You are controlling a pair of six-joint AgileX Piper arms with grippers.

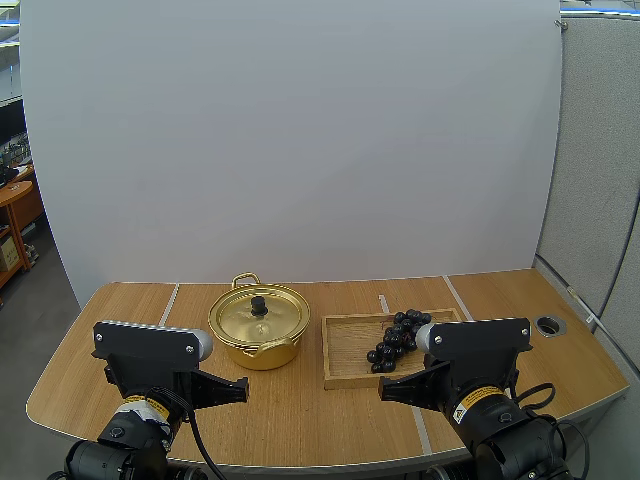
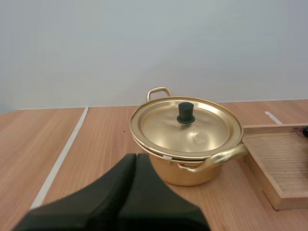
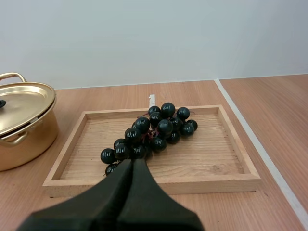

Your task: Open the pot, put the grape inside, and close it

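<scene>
While the right wrist view faces grapes, left's faces pot

pot: shiny gold, handles too
lid: same gold, plain and glossy
knob: black
grapes: near black with pale glints, touches of dark red between them
tray: pale wood, fine grain
table: warm brown wood grain
lines: white, thin
left gripper: matt black
right gripper: matt black
</scene>
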